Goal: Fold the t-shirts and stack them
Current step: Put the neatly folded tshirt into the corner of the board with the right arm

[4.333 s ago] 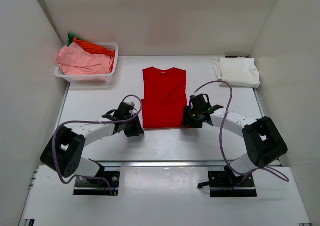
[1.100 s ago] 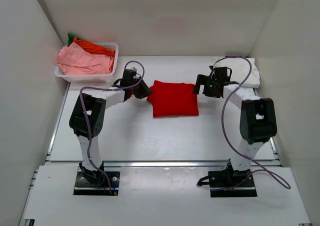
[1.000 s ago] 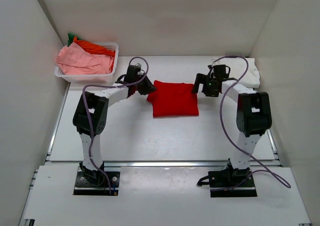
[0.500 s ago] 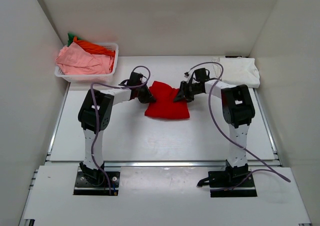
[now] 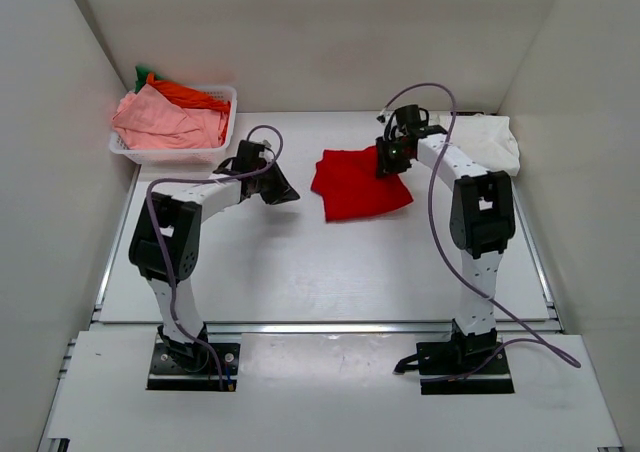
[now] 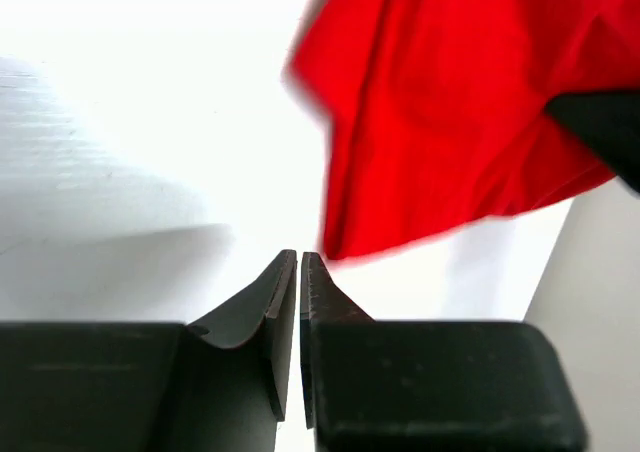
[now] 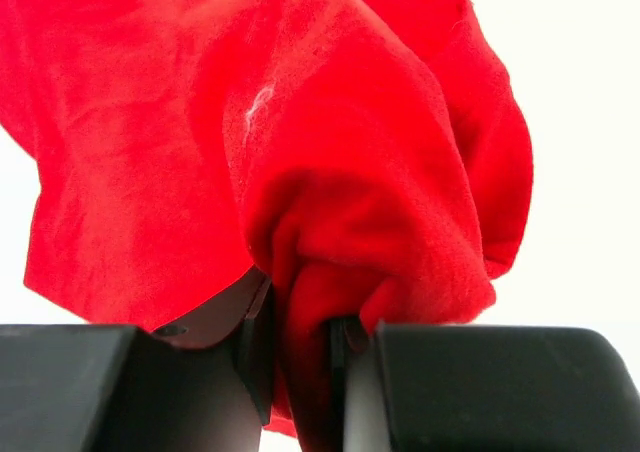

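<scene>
A folded bright red t-shirt [image 5: 360,187] lies at mid-table, its right back corner bunched up and lifted. My right gripper [image 5: 391,160] is shut on that bunched corner; in the right wrist view red cloth [image 7: 330,172] fills the gap at my right gripper [image 7: 300,324]. My left gripper [image 5: 285,194] hangs left of the shirt, apart from it, shut with nothing between its fingers. In the left wrist view the left gripper [image 6: 300,264] points toward the red shirt [image 6: 450,102] beyond. A folded cream-white t-shirt [image 5: 482,142] lies at the back right.
A white lattice basket [image 5: 225,122] at the back left holds a pink t-shirt [image 5: 165,122], an orange one [image 5: 190,94] and a green one [image 5: 143,73]. White walls close in both sides and the back.
The left gripper has come off the red shirt and drawn back left. The right gripper has shut on the shirt's right edge and dragged it right and back, skewing it.
</scene>
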Action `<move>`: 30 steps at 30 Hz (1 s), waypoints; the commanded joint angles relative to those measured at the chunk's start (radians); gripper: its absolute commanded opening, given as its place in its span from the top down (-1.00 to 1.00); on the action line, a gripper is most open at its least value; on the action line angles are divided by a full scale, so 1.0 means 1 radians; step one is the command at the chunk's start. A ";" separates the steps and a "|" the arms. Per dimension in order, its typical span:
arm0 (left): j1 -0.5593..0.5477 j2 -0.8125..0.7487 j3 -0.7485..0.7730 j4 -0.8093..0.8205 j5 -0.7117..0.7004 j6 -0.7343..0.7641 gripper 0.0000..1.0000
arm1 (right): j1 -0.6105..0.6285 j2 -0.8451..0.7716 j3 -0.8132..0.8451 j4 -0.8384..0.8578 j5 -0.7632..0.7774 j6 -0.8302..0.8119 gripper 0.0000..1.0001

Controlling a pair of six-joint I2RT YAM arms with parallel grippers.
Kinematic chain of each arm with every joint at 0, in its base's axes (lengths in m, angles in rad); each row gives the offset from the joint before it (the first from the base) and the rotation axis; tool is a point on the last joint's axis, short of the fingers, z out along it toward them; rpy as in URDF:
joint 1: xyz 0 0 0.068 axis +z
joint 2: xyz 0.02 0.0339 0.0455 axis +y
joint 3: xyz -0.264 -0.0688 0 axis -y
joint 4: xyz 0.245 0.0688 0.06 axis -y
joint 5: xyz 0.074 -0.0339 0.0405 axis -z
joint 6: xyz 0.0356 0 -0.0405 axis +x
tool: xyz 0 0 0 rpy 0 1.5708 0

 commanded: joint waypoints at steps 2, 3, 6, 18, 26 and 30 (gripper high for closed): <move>0.026 -0.115 -0.041 -0.010 0.043 0.042 0.62 | -0.081 -0.084 0.144 -0.065 0.208 -0.175 1.00; 0.025 -0.122 -0.053 -0.016 0.046 0.048 0.62 | -0.090 -0.081 0.176 -0.082 0.220 -0.201 1.00; 0.035 -0.143 -0.070 -0.017 0.050 0.062 0.62 | -0.125 -0.089 0.207 -0.093 0.291 -0.285 1.00; 0.038 -0.122 -0.099 -0.079 0.062 0.152 0.61 | -0.409 -0.075 0.223 0.166 0.255 -0.367 1.00; 0.029 -0.119 -0.102 -0.094 0.082 0.169 0.61 | -0.491 0.104 0.375 0.302 0.272 -0.371 1.00; 0.032 -0.122 -0.090 -0.106 0.080 0.182 0.61 | -0.471 0.241 0.443 0.350 0.422 -0.390 1.00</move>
